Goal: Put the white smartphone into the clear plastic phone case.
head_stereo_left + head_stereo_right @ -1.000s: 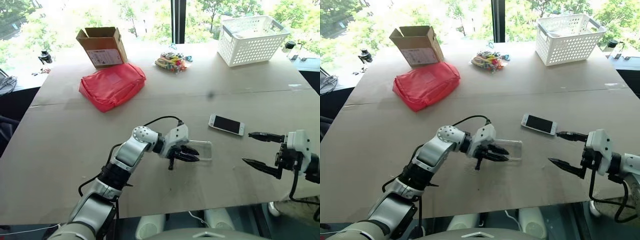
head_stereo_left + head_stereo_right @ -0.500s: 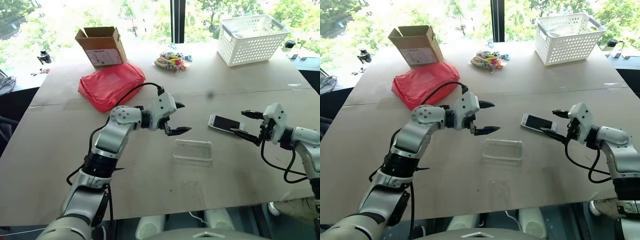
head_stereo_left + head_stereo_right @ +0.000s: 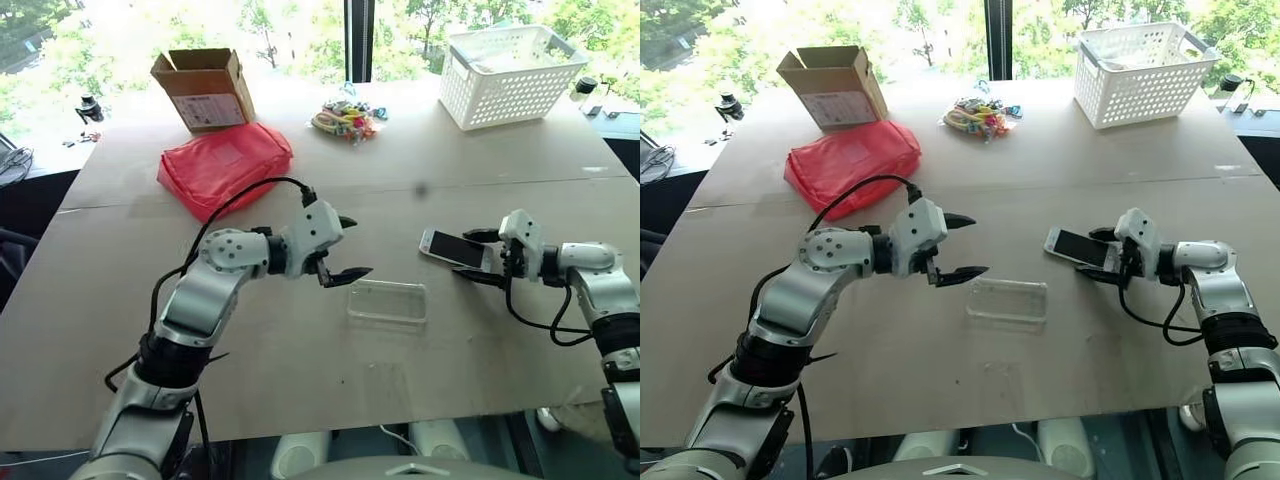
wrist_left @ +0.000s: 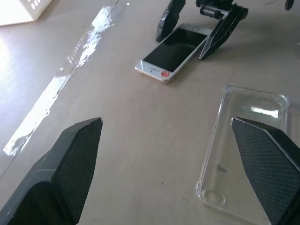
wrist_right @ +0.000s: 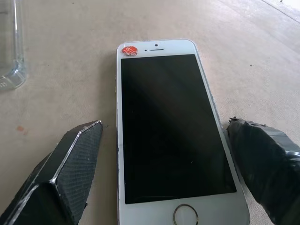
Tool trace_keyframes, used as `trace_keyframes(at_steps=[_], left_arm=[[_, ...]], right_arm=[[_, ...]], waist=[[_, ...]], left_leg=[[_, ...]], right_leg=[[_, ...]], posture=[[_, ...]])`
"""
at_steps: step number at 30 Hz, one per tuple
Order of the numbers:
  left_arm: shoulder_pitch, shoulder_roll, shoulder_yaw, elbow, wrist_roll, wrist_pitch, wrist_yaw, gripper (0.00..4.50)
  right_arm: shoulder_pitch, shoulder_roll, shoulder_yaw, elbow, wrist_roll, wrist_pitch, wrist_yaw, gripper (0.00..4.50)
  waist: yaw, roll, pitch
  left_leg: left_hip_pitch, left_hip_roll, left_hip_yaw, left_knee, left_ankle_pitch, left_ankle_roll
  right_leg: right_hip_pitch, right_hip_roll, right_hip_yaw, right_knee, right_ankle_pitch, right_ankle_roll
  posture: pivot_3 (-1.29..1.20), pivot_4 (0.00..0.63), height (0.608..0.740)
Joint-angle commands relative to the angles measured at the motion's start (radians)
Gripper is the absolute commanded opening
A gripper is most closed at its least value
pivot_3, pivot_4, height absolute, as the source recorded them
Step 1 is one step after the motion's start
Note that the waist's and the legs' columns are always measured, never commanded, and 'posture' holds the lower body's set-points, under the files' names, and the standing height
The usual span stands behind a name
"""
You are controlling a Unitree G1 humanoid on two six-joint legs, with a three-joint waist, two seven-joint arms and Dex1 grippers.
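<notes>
The white smartphone point(image 3: 452, 247) lies screen up on the brown table point(image 3: 300, 390), right of centre. My right gripper point(image 5: 164, 123) is open around its home-button end, one black finger point(image 5: 77, 164) along each long side, not pressing it. The clear plastic phone case point(image 3: 387, 301) lies flat and empty, just nearer than the phone and to its left. My left gripper point(image 3: 362, 246) hovers open a little above the table, left of the case point(image 4: 243, 150), pointing toward it and the smartphone point(image 4: 173, 47), with nothing between its fingers.
At the back of the table sit a red pouch point(image 3: 225, 168), an open cardboard box point(image 3: 203, 92), a pile of small colourful items point(image 3: 343, 122) and a white lattice basket point(image 3: 510, 62). The table's near edge runs just below both arms.
My left gripper has opened, lifted off the case's left end and drawn back to the left. My right gripper has moved left and down to the table and now straddles the phone.
</notes>
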Motion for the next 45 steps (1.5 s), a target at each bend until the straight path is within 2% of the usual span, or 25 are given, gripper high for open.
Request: trace_keyframes(at_steps=[1, 9, 13, 14, 15, 17, 24, 29, 35, 38, 40, 45], left_arm=[[-0.002, 0.006, 0.016, -0.051, -0.025, -0.005, 0.01, 4.48], [-0.005, 0.003, 0.005, -0.045, -0.055, -0.039, -0.012, 4.48], [0.021, 0.007, 0.004, -0.068, -0.144, 0.031, -0.064, 4.48], [0.023, 0.012, 0.004, -0.073, -0.161, 0.049, -0.072, 4.5], [0.023, 0.015, 0.005, -0.077, -0.177, 0.066, -0.078, 4.5], [0.018, 0.029, -0.002, -0.075, -0.19, 0.092, -0.088, 4.5], [0.01, 0.041, -0.016, -0.059, -0.195, 0.106, -0.088, 4.5], [0.008, 0.021, 0.004, -0.047, -0.211, 0.089, -0.073, 4.5], [0.012, -0.017, 0.073, -0.012, -0.25, 0.054, -0.044, 4.5], [0.003, -0.018, 0.089, 0.039, -0.26, 0.036, -0.058, 3.71], [-0.019, -0.024, 0.081, 0.094, -0.247, 0.002, -0.077, 2.99], [-0.088, -0.077, 0.022, 0.195, -0.233, -0.077, -0.145, 0.8]], right_arm=[[0.057, -0.013, 0.033, 0.034, -0.042, 0.019, 0.033, 4.5], [0.081, -0.016, 0.031, 0.07, -0.077, 0.018, -0.025, 4.5], [0.089, -0.019, 0.036, 0.063, -0.077, 0.027, -0.032, 4.5], [0.092, -0.02, 0.036, 0.058, -0.075, 0.028, -0.031, 3.98], [0.096, -0.021, 0.037, 0.053, -0.075, 0.029, -0.03, 3.73], [0.103, -0.024, 0.037, 0.047, -0.075, 0.03, -0.029, 2.91], [0.115, -0.028, 0.032, 0.036, -0.072, 0.019, -0.036, 2.9], [0.146, -0.047, -0.003, -0.137, -0.01, 0.027, -0.003, 2.9], [0.252, -0.098, -0.066, -0.553, 0.135, 0.223, -0.005, 2.9], [0.288, -0.136, -0.07, -0.703, 0.157, 0.324, -0.02, 2.9], [0.309, -0.159, -0.054, -0.788, 0.153, 0.368, -0.029, 2.9], [0.306, -0.154, 0.003, -0.887, 0.121, 0.405, -0.065, 2.9]], waist=[[0.0, 0.0, 0.0], [0.002, -0.001, -0.001], [0.002, -0.002, -0.002], [0.002, -0.003, -0.003], [0.002, -0.003, -0.004], [0.002, -0.004, -0.004], [0.004, -0.004, -0.004], [0.004, -0.004, -0.004], [-0.008, -0.001, -0.002], [-0.012, 0.002, 0.0], [-0.009, 0.002, 0.0], [-0.002, 0.002, 0.001]], left_leg=[[0.0, 0.0, 0.0, 0.0, 0.0, 0.0], [0.0, 0.0, -0.001, 0.0, 0.002, -0.003], [0.002, 0.0, -0.001, 0.001, 0.002, -0.003], [0.002, 0.0, -0.001, 0.001, 0.001, -0.002], [0.002, 0.0, -0.001, 0.001, 0.0, 0.0], [0.003, 0.0, -0.001, 0.003, 0.0, 0.0], [0.014, -0.001, -0.002, 0.003, -0.001, 0.001], [0.015, -0.001, -0.004, 0.001, -0.001, 0.001], [0.012, 0.0, -0.005, -0.003, -0.001, 0.001], [0.011, 0.0, -0.001, -0.004, 0.0, 0.001], [0.011, 0.0, -0.001, -0.004, -0.001, 0.001], [0.01, -0.001, -0.002, -0.004, -0.001, 0.001]], right_leg=[[0.0, 0.0, 0.0, 0.0, 0.0, 0.0], [0.0, -0.001, 0.0, -0.001, 0.0, 0.0], [0.003, -0.001, 0.0, -0.001, 0.0, 0.0], [0.004, -0.001, 0.0, -0.001, 0.0, 0.0], [0.004, -0.001, -0.001, -0.001, 0.0, 0.0], [0.005, -0.001, -0.002, -0.001, 0.0, 0.0], [0.019, -0.001, -0.004, -0.004, 0.0, 0.0], [0.02, -0.001, -0.004, -0.005, 0.0, 0.0], [0.013, -0.001, -0.002, -0.004, 0.0, 0.0], [0.009, 0.0, 0.002, -0.002, 0.0, 0.0], [0.009, 0.0, 0.001, -0.001, 0.0, 0.0], [0.009, 0.0, 0.0, -0.003, 0.0, 0.0]], posture=[[0.0, 0.15, 0.74], [0.0, 0.15, 0.74], [0.0, 0.15, 0.74], [0.0, 0.15, 0.74], [0.0, 0.15, 0.74], [0.0, 0.15, 0.74], [0.0, 0.15, 0.74], [0.0, 0.15, 0.74], [0.0, 0.15, 0.74], [0.0, 0.15, 0.74], [0.0, 0.15, 0.74], [0.0, 0.15, 0.74]])
